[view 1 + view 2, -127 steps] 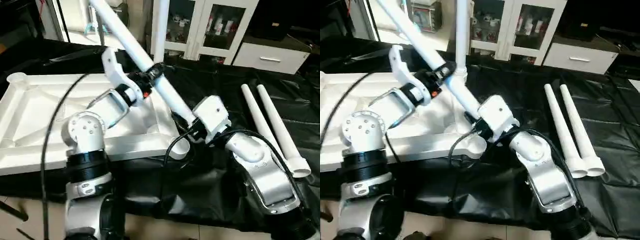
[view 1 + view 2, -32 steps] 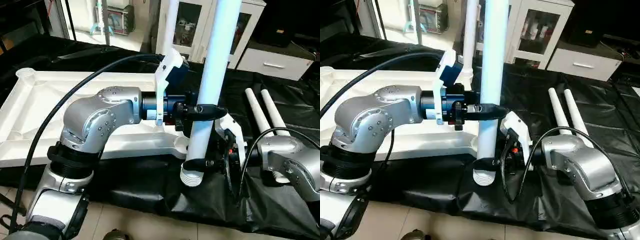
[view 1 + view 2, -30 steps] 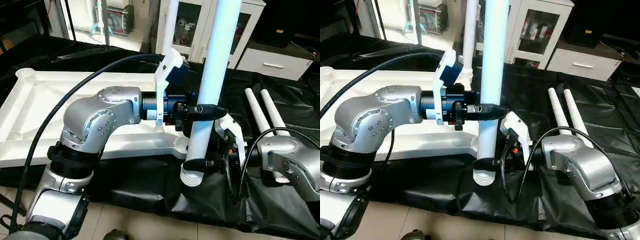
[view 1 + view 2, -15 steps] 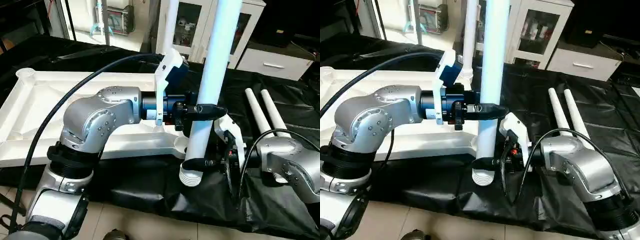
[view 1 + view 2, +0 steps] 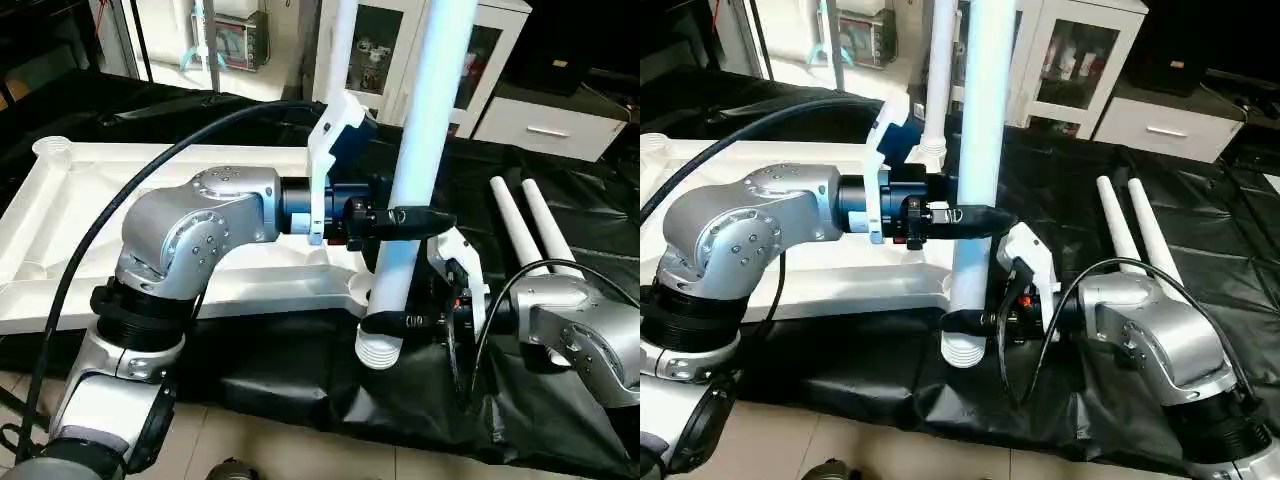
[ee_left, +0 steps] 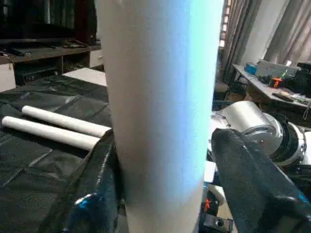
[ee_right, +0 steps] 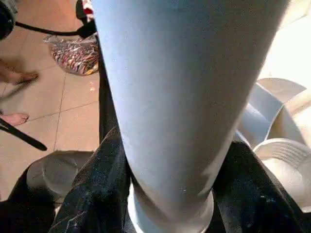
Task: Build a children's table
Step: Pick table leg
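Table leg (image 5: pixel 415 180): upright, ribbed end down, just off the near right corner of the tabletop (image 5: pixel 60 230), clamped mid-shaft by the left gripper (image 5: pixel 420 220) and near its foot by the right gripper (image 5: pixel 385 322). Tabletop: underside up on black sheeting (image 5: pixel 300 370). Two spare legs (image 5: pixel 530 235): flat, side by side, at the sheeting's right.

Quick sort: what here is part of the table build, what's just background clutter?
Job:
held leg, upright, both pincers on it: left pincer, right pincer
table top, underside up
fitted leg
two spare legs on the black sheet

Background:
white cabinet
white drawer unit
patterned bag on the floor
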